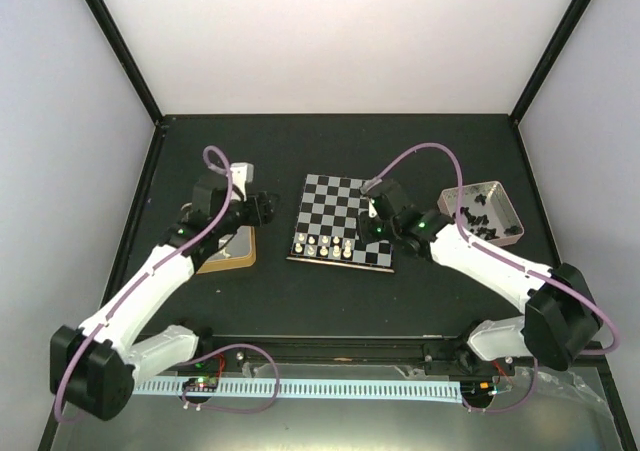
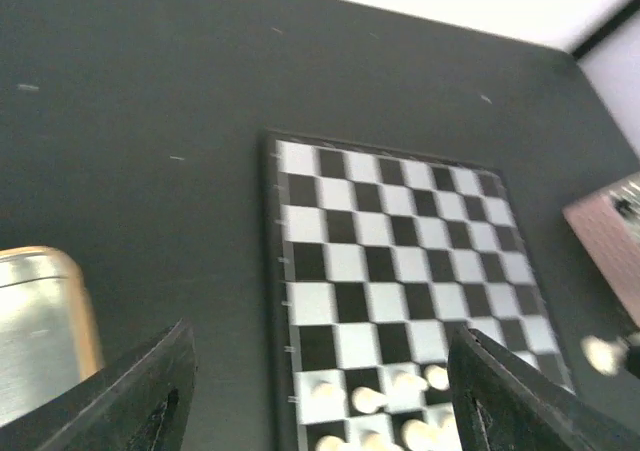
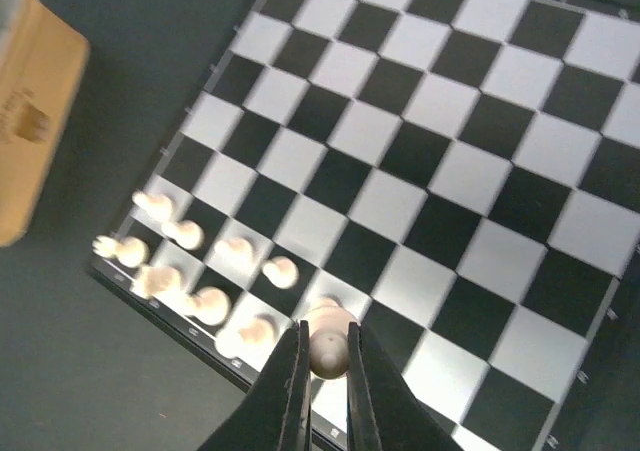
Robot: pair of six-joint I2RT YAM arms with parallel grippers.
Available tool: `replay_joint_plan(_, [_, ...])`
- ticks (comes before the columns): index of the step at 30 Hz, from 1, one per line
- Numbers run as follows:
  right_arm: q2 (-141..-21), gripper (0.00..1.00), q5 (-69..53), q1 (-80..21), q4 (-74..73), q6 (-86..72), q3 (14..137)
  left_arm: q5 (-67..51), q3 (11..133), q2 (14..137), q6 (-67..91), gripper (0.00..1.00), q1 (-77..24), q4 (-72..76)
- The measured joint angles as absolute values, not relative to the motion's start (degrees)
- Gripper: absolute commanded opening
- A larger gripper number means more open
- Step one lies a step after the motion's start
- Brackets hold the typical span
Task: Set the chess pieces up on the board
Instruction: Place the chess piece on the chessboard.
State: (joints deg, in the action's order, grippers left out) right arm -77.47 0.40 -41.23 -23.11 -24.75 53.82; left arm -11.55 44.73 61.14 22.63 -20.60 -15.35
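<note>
Left wrist gives me the board (image 2: 400, 261) cut off at the bottom, cream pieces (image 2: 400, 381) there smeared; gold tin (image 2: 40, 331) and pinkish tin (image 2: 610, 236) cropped by the edges. Right wrist: the held piece (image 3: 325, 317) is half hidden between the right gripper (image 3: 326, 335) fingers. Overhead, black pieces (image 1: 487, 219) too small for me to identify.

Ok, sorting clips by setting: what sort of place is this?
Probably a lab robot test cell: plain white panel walls in a black frame enclose a black table with two white-and-black arms at its near edge, and the right pincer holds a cream-white chess piece over a black-and-silver chequered board.
</note>
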Motion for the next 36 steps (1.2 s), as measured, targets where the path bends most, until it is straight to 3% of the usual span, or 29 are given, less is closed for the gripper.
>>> replay_joint_plan(7, [-76.82, 0.02, 5.98, -44.05, -25.34, -23.4, 48.27, 6.96, 39.88, 48.93, 26.22, 0.87, -20.51, -16.58])
replay_joint_plan(11, [-77.43, 0.02, 6.02, -45.87, -25.21, -22.57, 46.44, 12.56, 37.06, 41.67, 27.22, 0.89, -20.32, -15.35])
replay_joint_plan(36, [-85.86, 0.08, 7.66, -48.69, -21.19, -22.39, 45.43, 16.47, 34.79, 41.01, 28.36, 0.9, -20.27, -14.98])
